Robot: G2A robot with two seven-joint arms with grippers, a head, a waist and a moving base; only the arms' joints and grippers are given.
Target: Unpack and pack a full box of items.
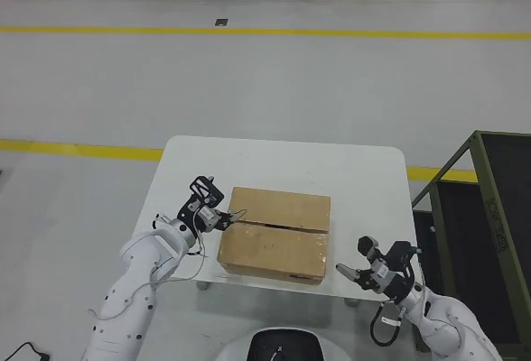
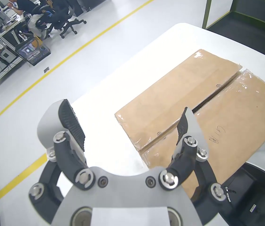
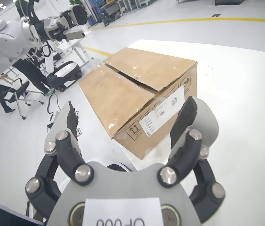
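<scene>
The brown cardboard box (image 1: 274, 233) sat near the middle of the white, round-cornered table (image 1: 284, 167), its two top flaps folded down with a narrow gap between them. The left gripper (image 1: 233, 217) hovered at the box's left end, jaws spread wide and empty. The right gripper (image 1: 345, 271) hung by the table's near right corner, apart from the box, only partly open and holding nothing.

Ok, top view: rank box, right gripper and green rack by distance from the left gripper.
1. Box, right beside the left gripper.
2. Right gripper, past the box's other end.
3. Green rack, off the table's side.
</scene>
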